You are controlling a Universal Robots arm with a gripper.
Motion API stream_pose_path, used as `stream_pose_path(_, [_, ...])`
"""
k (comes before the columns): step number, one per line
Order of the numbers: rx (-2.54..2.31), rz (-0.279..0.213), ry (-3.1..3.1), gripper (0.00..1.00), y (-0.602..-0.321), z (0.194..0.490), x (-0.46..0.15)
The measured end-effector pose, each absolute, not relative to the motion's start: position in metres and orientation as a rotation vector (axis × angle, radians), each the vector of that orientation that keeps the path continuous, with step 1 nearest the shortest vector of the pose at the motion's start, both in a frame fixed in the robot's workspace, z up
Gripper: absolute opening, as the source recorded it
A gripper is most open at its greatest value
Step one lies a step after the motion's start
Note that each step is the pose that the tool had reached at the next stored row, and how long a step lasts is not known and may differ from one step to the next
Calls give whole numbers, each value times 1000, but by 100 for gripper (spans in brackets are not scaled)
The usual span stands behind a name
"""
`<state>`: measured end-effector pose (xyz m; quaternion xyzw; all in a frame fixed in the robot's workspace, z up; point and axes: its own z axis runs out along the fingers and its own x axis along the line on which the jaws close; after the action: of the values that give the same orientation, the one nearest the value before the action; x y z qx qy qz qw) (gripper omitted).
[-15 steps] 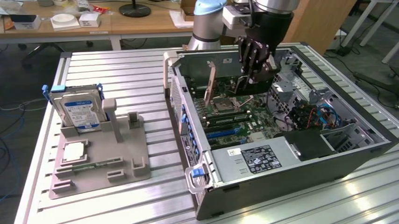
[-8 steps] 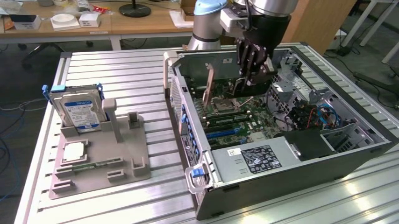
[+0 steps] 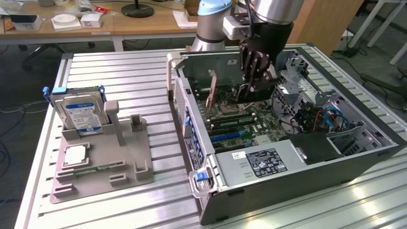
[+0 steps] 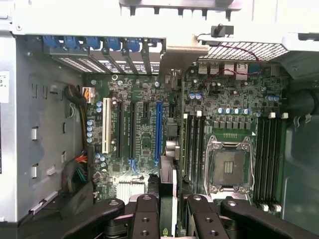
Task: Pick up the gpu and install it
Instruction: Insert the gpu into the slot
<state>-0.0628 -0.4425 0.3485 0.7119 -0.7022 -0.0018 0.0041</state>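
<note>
Hand [image 3: 256, 87] is gripping the gpu [image 4: 168, 186] edge-on, hanging above the motherboard [image 4: 144, 134]. The card is looking light, stiff and fragile; edges are the safest hold.

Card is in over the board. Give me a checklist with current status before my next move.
1. gpu gripped in the jaws: ok.
2. gpu inside the open case, over the motherboard: ok.
3. Long blue slot empty: ok.
4. gpu edge lined up with that slot: cannot tell.
5. Wire bundle away from the slots: ok.
</note>
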Motion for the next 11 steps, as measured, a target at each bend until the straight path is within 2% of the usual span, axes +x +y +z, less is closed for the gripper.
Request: stream_pose_path(11, [2233,-2,-2202,27,-443,340,-67])
